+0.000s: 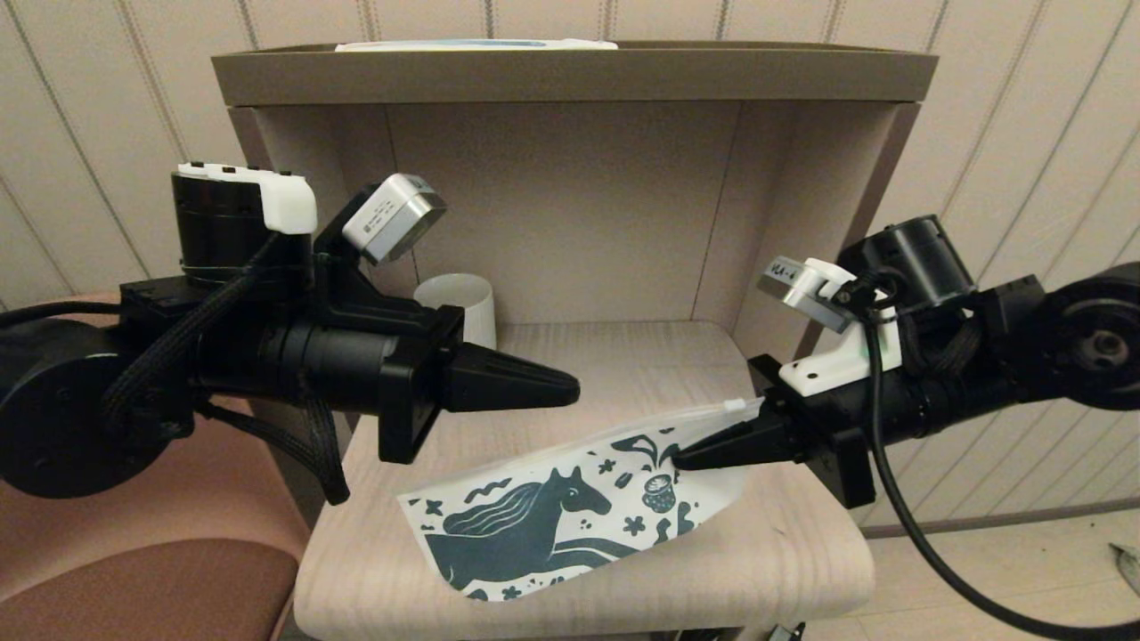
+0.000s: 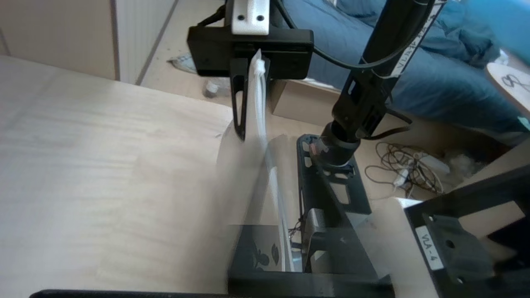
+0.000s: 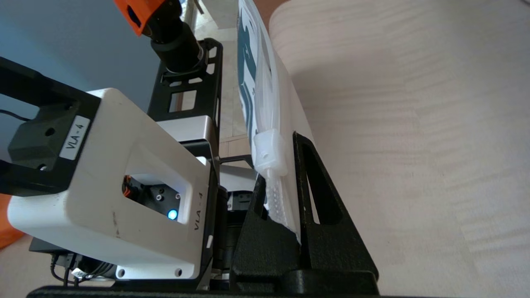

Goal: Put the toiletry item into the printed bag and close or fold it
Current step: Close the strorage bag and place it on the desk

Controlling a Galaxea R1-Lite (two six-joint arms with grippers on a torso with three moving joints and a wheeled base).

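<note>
A pale wood-grain surface sat inside a beige open-fronted cabinet, against a wall of vertical panelling. The printed bag lay tilted near the front edge, its zip end lifted by the right gripper, which was clenched on it. The left gripper hovered above the surface's left side, fingers pressed together, grasping nothing. A white mug stood at the back left corner. The toiletry item was possibly inside the bag.
</note>
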